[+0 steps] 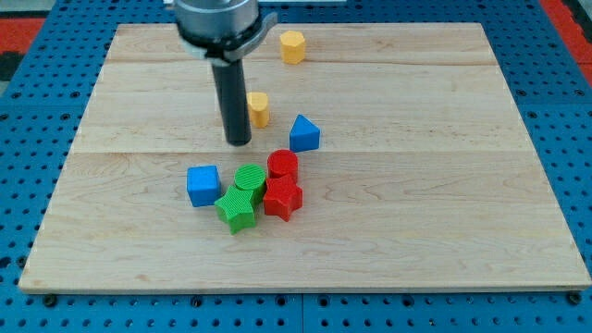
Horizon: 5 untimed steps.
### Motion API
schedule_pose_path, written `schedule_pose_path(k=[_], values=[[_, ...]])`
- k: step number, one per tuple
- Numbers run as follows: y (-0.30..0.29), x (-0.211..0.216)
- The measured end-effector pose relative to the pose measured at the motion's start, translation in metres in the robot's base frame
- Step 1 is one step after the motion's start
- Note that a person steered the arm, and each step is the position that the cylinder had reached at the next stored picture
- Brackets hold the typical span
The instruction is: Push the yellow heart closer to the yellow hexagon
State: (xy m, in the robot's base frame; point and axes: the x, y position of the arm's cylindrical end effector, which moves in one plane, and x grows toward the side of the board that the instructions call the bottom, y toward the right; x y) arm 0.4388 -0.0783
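Note:
The yellow heart (258, 108) sits near the middle of the wooden board, a little above centre. The yellow hexagon (292, 45) lies near the view's top, above and slightly right of the heart. My tip (239, 141) rests on the board just to the lower left of the heart, close to it. The dark rod rises from the tip to the arm's mount at the view's top and partly hides the heart's left edge.
A blue triangle (303, 134) lies right of the heart. Below it sits a cluster: a red cylinder (282, 166), a red star (282, 198), a green cylinder (249, 178), a green star (236, 210) and a blue cube (203, 185). The wooden board (444, 185) lies on a blue pegboard.

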Motion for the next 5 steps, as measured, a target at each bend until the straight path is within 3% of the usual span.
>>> schedule_pose_path(k=[1,2,5], values=[[0.024,-0.033],[0.029,-0.096],[0.009,-0.129]])
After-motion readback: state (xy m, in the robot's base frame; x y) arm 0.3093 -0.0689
